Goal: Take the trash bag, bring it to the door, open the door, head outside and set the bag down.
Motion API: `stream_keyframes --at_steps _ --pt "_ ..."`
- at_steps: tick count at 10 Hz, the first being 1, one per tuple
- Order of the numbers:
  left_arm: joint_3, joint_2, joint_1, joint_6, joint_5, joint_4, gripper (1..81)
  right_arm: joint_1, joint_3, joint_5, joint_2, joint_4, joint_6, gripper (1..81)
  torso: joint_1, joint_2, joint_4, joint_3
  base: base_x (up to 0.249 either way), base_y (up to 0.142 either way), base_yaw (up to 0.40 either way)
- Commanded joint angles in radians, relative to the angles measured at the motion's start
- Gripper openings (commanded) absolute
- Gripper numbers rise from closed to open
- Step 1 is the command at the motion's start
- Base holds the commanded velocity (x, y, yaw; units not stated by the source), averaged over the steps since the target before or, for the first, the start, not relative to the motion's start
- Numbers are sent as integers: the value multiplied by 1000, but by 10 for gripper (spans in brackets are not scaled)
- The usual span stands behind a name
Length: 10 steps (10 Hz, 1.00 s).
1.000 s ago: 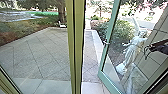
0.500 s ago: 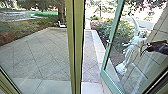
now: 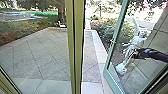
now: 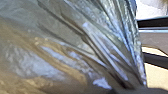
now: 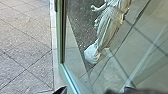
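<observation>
Left wrist view: big shiny trash bag (image 4: 75, 45), right up by this wrist, its folds bunched together
Left gripper: can't tell if it grips the bag
Middle: green post (image 3: 75, 45), then a gap
Glass door (image 3: 111, 80): partly open, upright edge left of the right gripper (image 3: 136, 53)
Right gripper: by the glass; can't tell if clenched or let go
Nearer arm: right, I think

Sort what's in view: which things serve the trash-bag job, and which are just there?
For the job:
- trash bag, large in the left wrist view
- glass door, standing open
- right gripper, by the door
- paving outside

Just there:
- white statue
- bush
- tree trunk
</observation>
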State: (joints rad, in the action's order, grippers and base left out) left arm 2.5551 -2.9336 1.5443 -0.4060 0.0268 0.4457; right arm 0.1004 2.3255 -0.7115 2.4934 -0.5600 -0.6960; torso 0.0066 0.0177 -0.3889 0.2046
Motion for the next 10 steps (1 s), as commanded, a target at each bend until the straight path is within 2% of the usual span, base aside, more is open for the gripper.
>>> stream_keyframes --at_steps 1,3,6,9,10 --pt "-13 -1 -16 -7 87 2 10 -40 -146 -91 -52 250 24 811 0 0 0 0 0 0 0" --pt "-13 -1 -20 -10 85 -1 10 100 -356 -114 -150 328 16 811 0 0 0 0 0 0 0" --pt "-13 -6 -20 -13 79 -5 10 273 -543 -94 -276 319 15 811 0 0 0 0 0 0 0" --pt "-13 -4 -23 -13 74 -5 10 434 -670 -8 -387 324 26 811 0 0 0 0 0 0 0" --pt "-13 -6 -28 -14 76 -7 10 477 -704 -8 -403 327 26 811 0 0 0 0 0 0 0"
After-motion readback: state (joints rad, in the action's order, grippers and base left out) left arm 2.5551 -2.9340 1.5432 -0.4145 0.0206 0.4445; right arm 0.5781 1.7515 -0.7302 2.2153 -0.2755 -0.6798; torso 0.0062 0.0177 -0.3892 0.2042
